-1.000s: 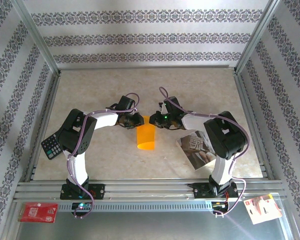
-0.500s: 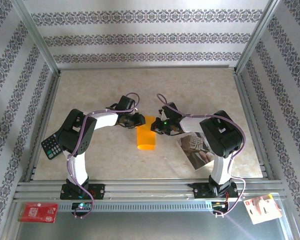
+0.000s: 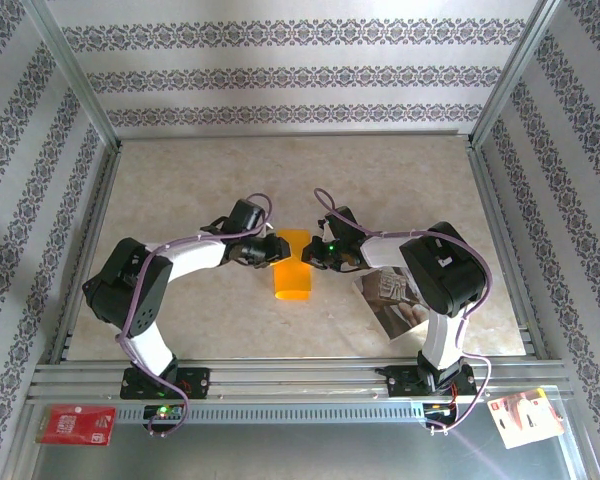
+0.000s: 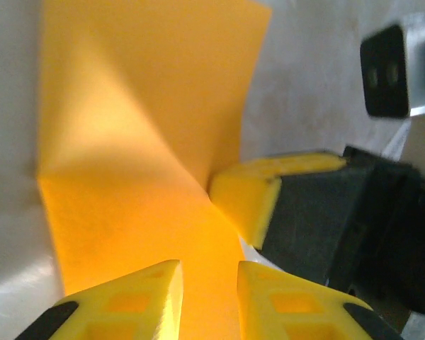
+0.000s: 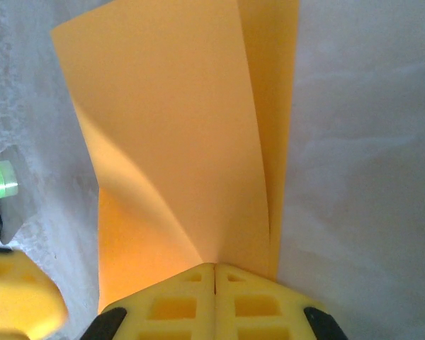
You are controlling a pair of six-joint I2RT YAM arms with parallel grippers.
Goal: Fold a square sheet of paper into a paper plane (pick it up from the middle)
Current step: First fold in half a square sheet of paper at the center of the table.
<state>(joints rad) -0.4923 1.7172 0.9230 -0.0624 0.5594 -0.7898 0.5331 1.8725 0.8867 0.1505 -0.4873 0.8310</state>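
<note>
Elbow swung outward since a second ago, the left gripper (image 3: pixel 270 250) (image 4: pixel 209 273) is hovering, fingers slightly parted, over the folded bright orange paper sheet (image 3: pixel 292 270) (image 4: pixel 142 142) (image 5: pixel 170 142) mid-table, while the right gripper (image 3: pixel 313 255) (image 5: pixel 214 268) is pinching its right edge, fingers pressed together; the red card (image 3: pixel 75 424) is showing print too small to read.

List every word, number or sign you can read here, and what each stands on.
Nothing here is legible.
Too small to read: white print on the small red card.
Too small to read: print on the white and red card.
Blurred: markings on the glossy grey-brown photo sheet.
No print: the bright orange paper sheet.
</note>
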